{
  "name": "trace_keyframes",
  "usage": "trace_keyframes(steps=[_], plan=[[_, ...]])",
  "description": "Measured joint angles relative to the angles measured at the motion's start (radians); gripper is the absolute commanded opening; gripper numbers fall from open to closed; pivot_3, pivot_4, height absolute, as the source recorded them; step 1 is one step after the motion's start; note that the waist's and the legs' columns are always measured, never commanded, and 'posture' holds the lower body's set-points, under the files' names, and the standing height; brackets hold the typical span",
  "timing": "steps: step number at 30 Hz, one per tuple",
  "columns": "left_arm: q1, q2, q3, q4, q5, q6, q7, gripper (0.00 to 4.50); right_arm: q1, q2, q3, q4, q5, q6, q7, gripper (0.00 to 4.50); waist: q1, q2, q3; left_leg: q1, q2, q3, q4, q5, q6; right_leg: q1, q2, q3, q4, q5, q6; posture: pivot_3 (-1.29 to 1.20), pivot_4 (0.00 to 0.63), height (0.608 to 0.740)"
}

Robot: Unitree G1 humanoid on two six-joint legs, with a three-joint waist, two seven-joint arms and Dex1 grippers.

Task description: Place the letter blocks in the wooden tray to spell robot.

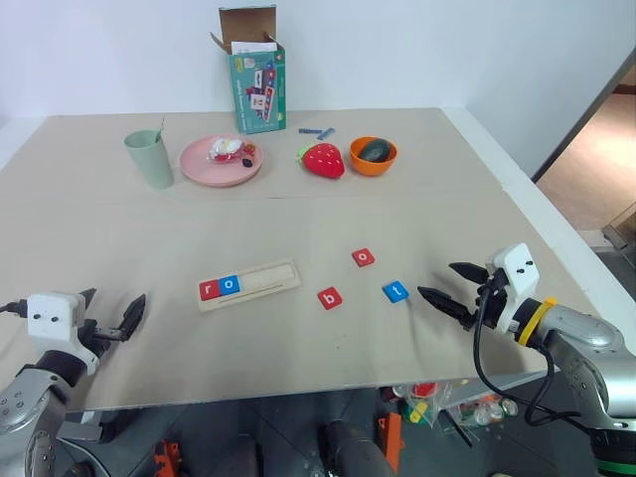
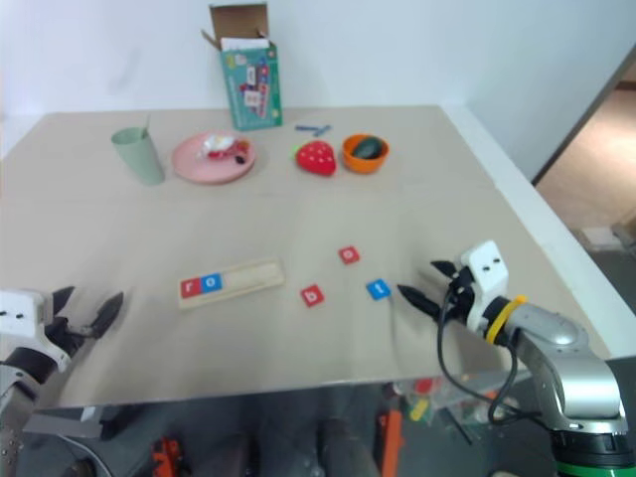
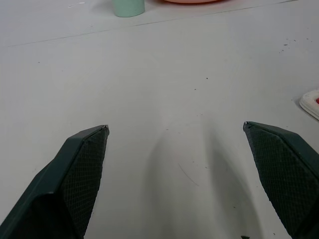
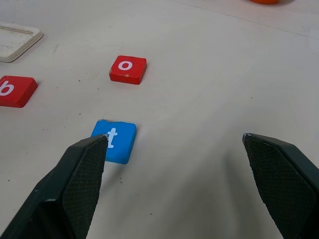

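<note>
The pale wooden tray (image 1: 266, 280) lies left of the table's centre, with a red r block (image 1: 209, 289) and a blue o block (image 1: 230, 284) seated at its left end. To its right, loose on the table, lie a red b block (image 1: 330, 297), a red o block (image 1: 363, 257) and a blue t block (image 1: 395, 291). My right gripper (image 1: 444, 283) hangs open just right of the t block (image 4: 114, 141), nothing between its fingers. My left gripper (image 1: 111, 316) stands open and empty near the front left edge, well left of the tray.
Along the far side stand a green cup (image 1: 150, 158), a pink plate (image 1: 204, 165) with small items, a toy strawberry (image 1: 322, 160), an orange bowl (image 1: 373, 156), thin blue sticks (image 1: 316, 130) and an open teal box (image 1: 255, 79). The table's front edge runs close to both grippers.
</note>
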Motion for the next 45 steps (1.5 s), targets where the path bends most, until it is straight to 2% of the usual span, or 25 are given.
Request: trace_keyframes(steps=[18, 22, 26, 29, 33, 37, 45], plan=[[-0.04, 0.031, -0.015, 0.021, -0.011, -0.015, -0.108, 4.5, 0.008, 0.011, 0.001, 0.006, -0.018, -0.049, 0.008, 4.49, 0.0, 0.0, 0.0, 0.0, 0.0, 0.0, 0.0, 0.0, 0.0, 0.0, 0.0, 0.0, 0.0, 0.0, 0.0, 0.0, 0.15, 0.74], [-0.095, 0.123, -0.069, 0.047, -0.022, -0.011, -0.222, 4.5, -0.052, 0.012, 0.027, 0.026, -0.017, -0.053, 0.032, 4.49, 0.0, 0.0, 0.0, 0.0, 0.0, 0.0, 0.0, 0.0, 0.0, 0.0, 0.001, 0.0, 0.0, 0.001, -0.001, 0.0, 0.15, 0.74], [-0.274, 0.284, -0.216, 0.092, -0.021, 0.033, -0.415, 4.5, -0.176, 0.016, 0.103, 0.028, 0.003, -0.048, 0.098, 4.49, -0.001, 0.001, 0.001, 0.001, 0.001, 0.0, 0.0, 0.001, 0.002, 0.0, 0.003, -0.001, 0.0, 0.002, -0.003, 0.0, 0.15, 0.74], [-0.427, 0.328, -0.337, 0.125, -0.011, 0.069, -0.524, 4.5, -0.243, 0.038, 0.161, 0.03, 0.002, -0.059, 0.129, 4.49, 0.0, 0.001, 0.001, 0.0, 0.002, -0.001, 0.0, 0.001, 0.002, 0.0, 0.004, -0.001, 0.0, 0.002, -0.003, 0.0, 0.15, 0.74], [-0.572, 0.329, -0.465, 0.213, 0.026, 0.097, -0.603, 4.5, -0.281, 0.066, 0.216, 0.062, -0.013, -0.079, 0.143, 4.49, 0.0, 0.001, 0.001, -0.005, 0.002, -0.001, -0.001, 0.0, 0.004, -0.004, 0.004, -0.001, 0.0, 0.002, -0.004, 0.0, 0.15, 0.74], [-0.76, 0.289, -0.597, 0.328, 0.084, 0.139, -0.668, 4.5, -0.337, 0.107, 0.252, 0.088, -0.038, -0.109, 0.137, 4.49, -0.001, 0.001, 0.001, -0.006, 0.001, -0.001, 0.0, 0.0, 0.004, -0.005, 0.004, 0.0, 0.0, 0.004, -0.008, 0.0, 0.15, 0.74], [-0.843, 0.254, -0.719, 0.415, 0.189, 0.138, -0.725, 4.5, -0.37, 0.148, 0.268, 0.104, -0.049, -0.129, 0.135, 4.49, 0.0, 0.001, 0.001, -0.006, 0.002, -0.002, 0.0, -0.001, 0.005, -0.005, 0.004, -0.001, 0.0, 0.005, -0.009, 0.0, 0.15, 0.74]])
